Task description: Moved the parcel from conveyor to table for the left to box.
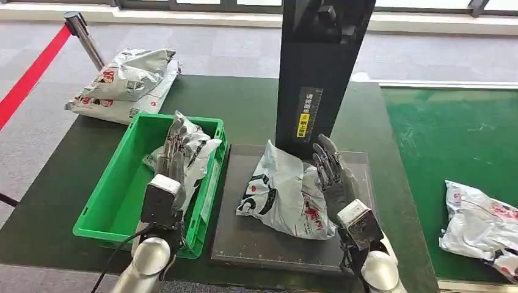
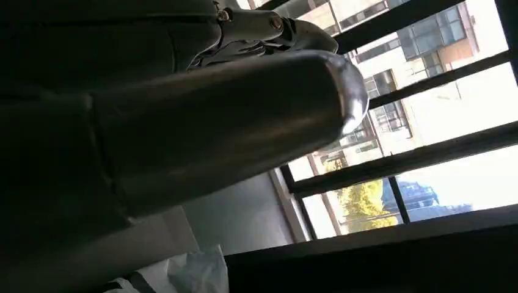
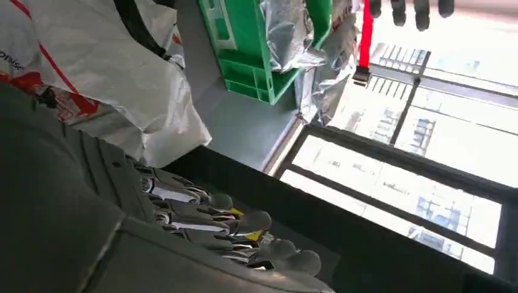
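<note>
Biggest risk here: the parcel [image 1: 282,195] is a floppy poly mailer, so if the right hand [image 1: 333,177] drags away it could snag the plastic and pull the bag off the dark scale pad [image 1: 244,244]. The bag lies on that pad, beside the green crate [image 1: 104,213], touching the right fingers' inner side. Those fingers look straight and slightly apart, holding nothing. The left hand [image 1: 173,155] is over the crate on another mailer [image 1: 198,149]; can't tell if it's gripping.

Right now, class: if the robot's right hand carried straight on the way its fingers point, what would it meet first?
Probably the black upright column. The right hand lies beside the parcel on the dark platform, fingers aimed toward the column's base; depth is unclear.
</note>
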`<state>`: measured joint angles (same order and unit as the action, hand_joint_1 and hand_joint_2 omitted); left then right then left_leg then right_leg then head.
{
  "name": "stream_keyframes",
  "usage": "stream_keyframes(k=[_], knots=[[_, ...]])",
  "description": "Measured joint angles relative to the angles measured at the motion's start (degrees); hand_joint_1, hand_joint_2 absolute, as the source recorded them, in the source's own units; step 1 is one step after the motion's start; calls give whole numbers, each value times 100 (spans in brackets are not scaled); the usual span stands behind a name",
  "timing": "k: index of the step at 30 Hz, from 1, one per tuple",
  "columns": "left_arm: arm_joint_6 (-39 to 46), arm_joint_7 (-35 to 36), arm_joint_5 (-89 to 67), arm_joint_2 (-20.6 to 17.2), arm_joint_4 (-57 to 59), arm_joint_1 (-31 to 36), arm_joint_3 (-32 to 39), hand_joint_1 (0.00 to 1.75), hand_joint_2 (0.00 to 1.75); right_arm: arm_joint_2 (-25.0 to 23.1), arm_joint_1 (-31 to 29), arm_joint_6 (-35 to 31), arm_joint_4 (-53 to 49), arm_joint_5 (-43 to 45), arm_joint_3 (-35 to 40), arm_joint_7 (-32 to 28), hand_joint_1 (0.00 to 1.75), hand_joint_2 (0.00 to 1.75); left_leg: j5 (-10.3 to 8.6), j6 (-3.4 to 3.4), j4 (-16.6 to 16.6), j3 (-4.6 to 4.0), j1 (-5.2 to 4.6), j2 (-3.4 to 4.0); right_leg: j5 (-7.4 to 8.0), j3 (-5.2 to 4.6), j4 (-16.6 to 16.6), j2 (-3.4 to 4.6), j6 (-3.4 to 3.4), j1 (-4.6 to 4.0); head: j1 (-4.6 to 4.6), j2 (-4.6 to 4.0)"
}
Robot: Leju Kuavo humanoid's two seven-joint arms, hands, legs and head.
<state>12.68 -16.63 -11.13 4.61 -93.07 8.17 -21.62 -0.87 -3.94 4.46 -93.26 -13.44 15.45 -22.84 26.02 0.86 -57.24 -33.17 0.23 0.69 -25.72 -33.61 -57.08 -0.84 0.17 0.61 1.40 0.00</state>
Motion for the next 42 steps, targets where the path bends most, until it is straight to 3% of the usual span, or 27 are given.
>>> stream_keyframes(k=[3,4,12,22,34,35,42], knots=[[15,0,0,0,7,3,-7,0,0,0,-4,0,-59,2,0,-7,0,0,0,0,0,0,0,0,0,0,0,0,0,0,2,0],[15,0,-9,-2,9,7,-7,0,175,0,-4,-22,-63,7,0,-28,0,0,0,0,0,0,0,0,0,0,0,0,0,0,0,0],[-597,234,-2340,-87,381,562,-507,0,175,-28,189,-833,-1048,140,-31,-1235,0,0,-1,-2,-3,0,0,-4,0,-2,1,-5,0,3,2,0],[-1327,632,-4791,151,2914,2149,-1734,0,175,-98,510,-1082,-2153,-37,-72,-1642,0,0,-1,-3,-4,6,-3,7,8,0,1,4,6,5,0,0],[-2018,166,-4679,389,4525,2703,-2282,0,175,-186,512,-822,-2369,-162,-177,-1556,0,0,-1,-3,-3,4,-3,3,7,1,1,7,6,3,0,0],[-2072,157,-4666,417,4617,2736,-2295,175,175,-197,520,-815,-2387,-199,-179,-1558,0,0,-1,-3,-3,4,-2,3,7,2,1,7,6,3,0,0],[-2301,-221,-4454,488,5152,2953,-2404,175,175,-245,573,-726,-2428,-328,-179,-1541,0,0,-2,-3,-3,6,-2,2,7,8,0,6,6,4,0,0]])
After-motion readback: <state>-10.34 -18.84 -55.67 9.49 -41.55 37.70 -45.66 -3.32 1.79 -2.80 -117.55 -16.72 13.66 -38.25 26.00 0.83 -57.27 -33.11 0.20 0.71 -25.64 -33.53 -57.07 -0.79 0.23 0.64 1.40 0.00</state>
